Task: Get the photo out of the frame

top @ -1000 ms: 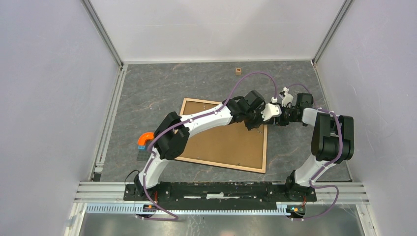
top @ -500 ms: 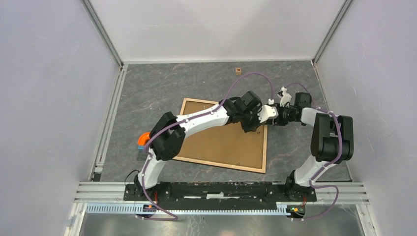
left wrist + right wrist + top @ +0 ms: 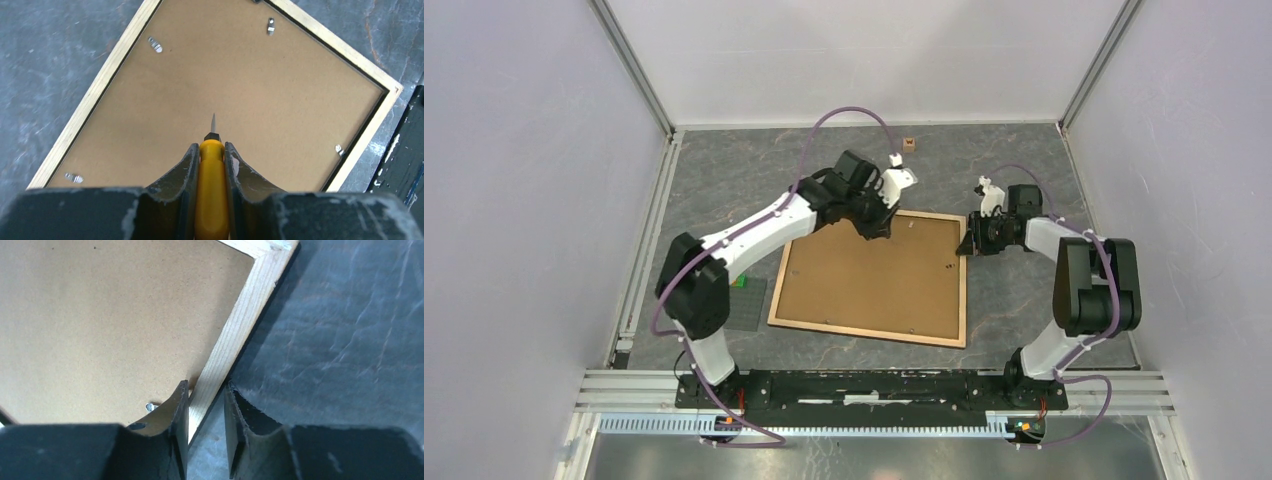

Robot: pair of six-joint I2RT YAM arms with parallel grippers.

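Observation:
The frame (image 3: 874, 280) lies face down mid-table, brown fibreboard back up, light wood edge around it. It also shows in the left wrist view (image 3: 240, 90) and the right wrist view (image 3: 100, 315). The photo is hidden under the back. My left gripper (image 3: 882, 218) hovers over the frame's far edge, shut (image 3: 212, 145) on a yellow-handled craft knife whose tip points at the board. My right gripper (image 3: 972, 243) sits at the frame's right edge near the far corner, jaws (image 3: 205, 385) narrowly apart astride the wood strip.
Small metal tabs (image 3: 155, 44) hold the back along the frame's edges. A dark grey baseplate (image 3: 746, 300) with a green piece lies left of the frame. A small wooden block (image 3: 909, 144) sits near the back wall. Enclosure walls surround the table.
My left arm has swung left from the frame's far right corner to its far edge. The frame now lies turned, with its far right corner further back. My right gripper has shifted slightly left.

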